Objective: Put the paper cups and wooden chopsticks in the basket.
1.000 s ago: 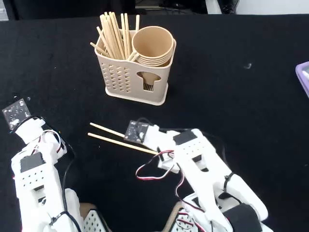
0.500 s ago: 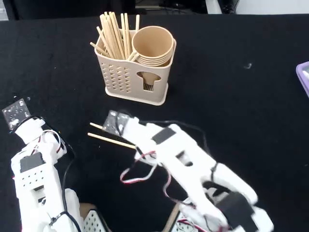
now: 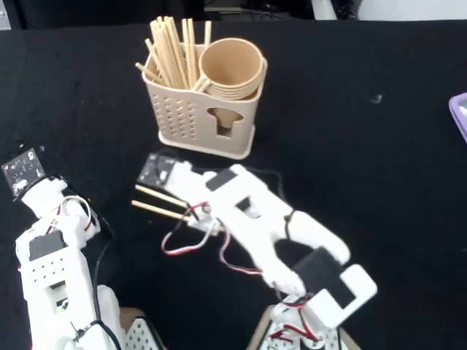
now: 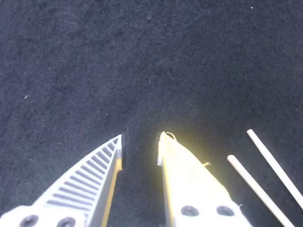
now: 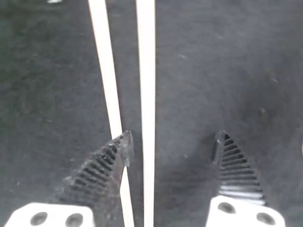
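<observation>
Right arm [image 3: 241,208] advanced over loose chopsticks [image 3: 157,211]; basket [image 3: 186,117] holds cups [image 3: 232,65], chopstick bundle [image 3: 171,47].

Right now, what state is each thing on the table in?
basket: upright, loaded.
paper cups: stacked, in the basket.
bundled chopsticks: standing in the basket.
two loose chopsticks: lying flat on the table.
left gripper: open, empty.
right gripper: open, straddling one loose chopstick, not gripping.

Matte black cloth tbl [image 3: 379,219]
</observation>
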Motion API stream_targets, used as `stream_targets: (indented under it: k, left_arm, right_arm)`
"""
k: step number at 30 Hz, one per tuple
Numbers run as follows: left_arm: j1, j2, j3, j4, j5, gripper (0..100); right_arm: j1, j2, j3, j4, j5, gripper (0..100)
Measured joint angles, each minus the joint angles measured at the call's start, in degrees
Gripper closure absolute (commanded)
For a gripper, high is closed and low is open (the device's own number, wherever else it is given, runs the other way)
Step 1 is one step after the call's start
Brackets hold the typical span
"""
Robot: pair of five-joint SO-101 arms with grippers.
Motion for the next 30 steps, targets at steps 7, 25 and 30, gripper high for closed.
stream_targets:
  k: [7, 25, 30]
  left_arm:
    - [0.0, 0.0, 0.0, 0.0, 0.0, 87]
    - [0.0, 0.0, 0.0, 0.0, 0.0, 87]
    - [0.0, 0.0, 0.0, 0.0, 0.0, 87]
  right_arm:
    - [-1.8, 0.4, -0.9, 0.5, 0.0, 71.9]
    - [-4.7, -1.7, -1.1, 3.3, -3.1, 71.9]
    - [-4.6, 4.0, -1.9, 1.2, -3.1, 72.5]
